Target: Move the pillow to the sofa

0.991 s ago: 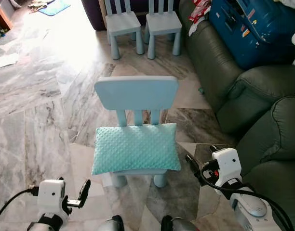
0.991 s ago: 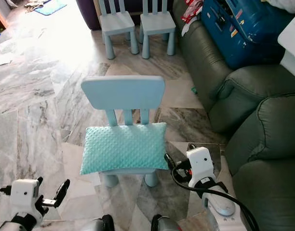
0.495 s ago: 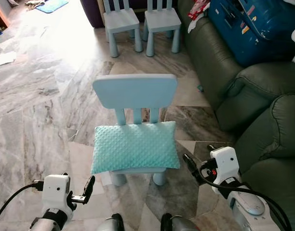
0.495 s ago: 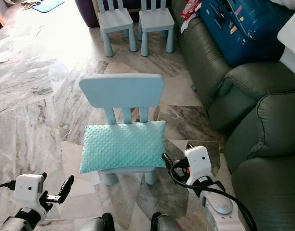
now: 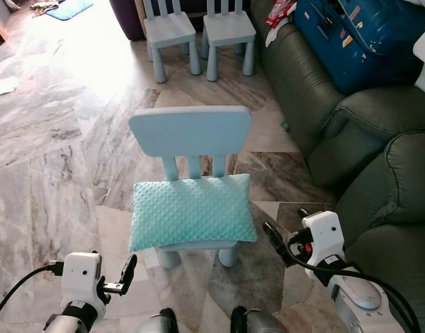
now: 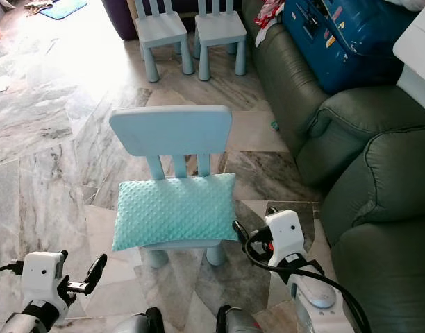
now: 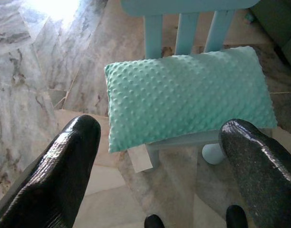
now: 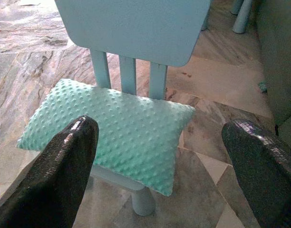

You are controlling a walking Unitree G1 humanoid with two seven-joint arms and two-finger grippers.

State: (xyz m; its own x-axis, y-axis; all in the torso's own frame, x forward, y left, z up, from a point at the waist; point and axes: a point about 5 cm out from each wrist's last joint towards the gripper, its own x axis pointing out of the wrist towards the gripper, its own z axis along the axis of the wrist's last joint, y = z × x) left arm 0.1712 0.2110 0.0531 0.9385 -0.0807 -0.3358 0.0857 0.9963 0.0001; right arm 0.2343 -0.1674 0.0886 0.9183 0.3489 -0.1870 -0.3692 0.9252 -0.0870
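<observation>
The teal dimpled pillow point(image 5: 192, 211) is lying flat across the seat of a small pale-blue chair point(image 5: 190, 132), its short ends overhanging the seat on both sides and its back edge touching the slats of the backrest. The left tool point(image 5: 122, 276) is hovering well above the marble floor point(image 5: 46, 159), near the chair's front left leg and apart from the pillow, its fingers point(image 7: 55, 175) spread wide. The right tool point(image 5: 275, 239) is hanging just beside the pillow's right front corner without touching it, fingers point(image 8: 64, 166) likewise spread wide. Open floor is lying to the chair's left and in front of it; on its right only a narrow strip of floor is separating it from the dark green sofa point(image 5: 379, 166), whose rounded arm and cushions are being cut off by the picture's edge. A blue suitcase point(image 5: 358, 35) is resting on the sofa farther back, partly out of frame. Two more small chairs point(image 5: 198, 31) are standing beyond, their backs cropped
</observation>
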